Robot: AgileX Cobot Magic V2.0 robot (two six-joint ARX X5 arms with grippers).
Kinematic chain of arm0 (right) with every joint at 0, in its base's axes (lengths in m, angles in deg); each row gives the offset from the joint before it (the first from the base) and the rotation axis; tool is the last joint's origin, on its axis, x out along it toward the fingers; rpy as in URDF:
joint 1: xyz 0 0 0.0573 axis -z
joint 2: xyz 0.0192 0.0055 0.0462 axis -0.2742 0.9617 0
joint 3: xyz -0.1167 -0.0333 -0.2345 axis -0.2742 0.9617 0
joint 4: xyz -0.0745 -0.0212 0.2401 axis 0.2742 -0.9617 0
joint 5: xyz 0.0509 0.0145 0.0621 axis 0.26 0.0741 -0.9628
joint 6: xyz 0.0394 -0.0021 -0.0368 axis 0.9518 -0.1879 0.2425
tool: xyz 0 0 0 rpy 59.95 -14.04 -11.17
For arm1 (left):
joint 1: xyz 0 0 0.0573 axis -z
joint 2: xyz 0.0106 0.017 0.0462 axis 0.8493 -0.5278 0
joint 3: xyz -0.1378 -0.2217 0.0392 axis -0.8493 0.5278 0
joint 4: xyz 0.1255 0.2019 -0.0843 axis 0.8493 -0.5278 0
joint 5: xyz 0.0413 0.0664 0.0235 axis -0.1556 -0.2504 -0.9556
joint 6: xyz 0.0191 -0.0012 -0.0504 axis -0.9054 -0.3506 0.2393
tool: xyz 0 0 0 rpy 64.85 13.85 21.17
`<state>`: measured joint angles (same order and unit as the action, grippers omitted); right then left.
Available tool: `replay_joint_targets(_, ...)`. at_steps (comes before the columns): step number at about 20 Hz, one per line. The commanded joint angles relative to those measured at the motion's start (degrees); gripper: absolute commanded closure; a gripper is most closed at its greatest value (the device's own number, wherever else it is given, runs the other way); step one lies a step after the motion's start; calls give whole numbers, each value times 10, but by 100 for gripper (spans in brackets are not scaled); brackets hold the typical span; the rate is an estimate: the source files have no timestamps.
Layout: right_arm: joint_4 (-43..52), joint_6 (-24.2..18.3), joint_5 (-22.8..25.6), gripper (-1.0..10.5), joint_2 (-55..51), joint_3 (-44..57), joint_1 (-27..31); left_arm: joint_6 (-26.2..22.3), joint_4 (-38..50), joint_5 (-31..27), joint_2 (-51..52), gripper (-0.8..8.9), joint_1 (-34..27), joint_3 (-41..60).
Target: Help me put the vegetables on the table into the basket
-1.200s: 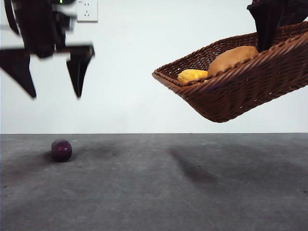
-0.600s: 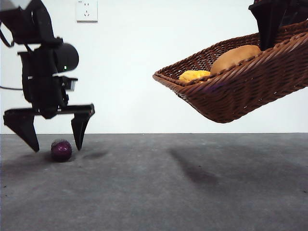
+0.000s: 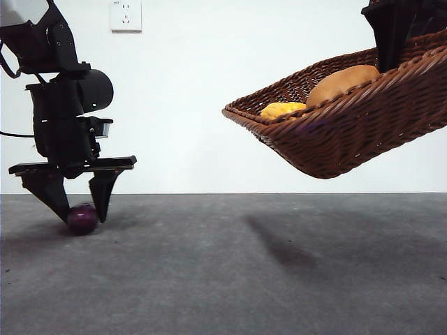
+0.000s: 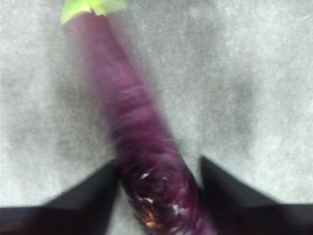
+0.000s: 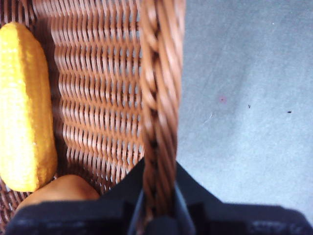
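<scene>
A dark purple vegetable (image 3: 82, 219) lies on the grey table (image 3: 244, 279) at the left. The left wrist view shows it as long, with a green stem end (image 4: 146, 161). My left gripper (image 3: 84, 216) stands over it, its jaws pressed against both sides (image 4: 159, 166). At the upper right, my right gripper (image 3: 388, 42) is shut on the braided rim (image 5: 159, 169) of the brown wicker basket (image 3: 349, 132), holding it tilted in the air. Inside the basket lie the tan potato (image 3: 342, 82) and the bumpy yellow piece (image 3: 283, 109), both also in the right wrist view: the potato (image 5: 58, 188), the yellow piece (image 5: 24, 107).
A white wall socket (image 3: 126, 15) sits on the back wall at the upper left. The raised basket casts a shadow (image 3: 279, 244) on the middle of the table.
My left gripper came down from above the table onto the purple vegetable. Its jaws narrowed until they touch it, nudging it slightly left. The basket stayed almost still.
</scene>
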<state>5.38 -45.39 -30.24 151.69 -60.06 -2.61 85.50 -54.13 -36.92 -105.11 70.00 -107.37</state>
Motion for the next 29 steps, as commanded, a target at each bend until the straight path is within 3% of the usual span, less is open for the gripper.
replay_joint_targets(1,1,0,-4,957,-1,-1,-2,-22,-2,3,-8,823,-2,3)
replay_joint_targets(3,2,0,-4,957,-1,-1,-2,-32,-3,31,-3,823,-3,3)
replay_joint_targets(8,11,3,-4,957,-1,-1,-2,-30,-2,197,37,823,-21,-4)
replay_joint_targets(15,21,11,-4,957,0,-1,-2,-31,-49,278,179,823,-1,-4)
replay_joint_targets(18,30,15,-4,957,0,-1,-2,-58,-85,282,243,822,49,-4)
replay_joint_targets(24,28,15,-9,957,0,-1,-2,-34,-73,276,282,821,211,-4)
replay_joint_targets(27,27,13,-40,957,0,-1,-2,16,-22,173,271,821,286,-4)
replay_joint_targets(29,27,11,-63,956,0,-1,-3,41,6,146,263,818,315,-4)
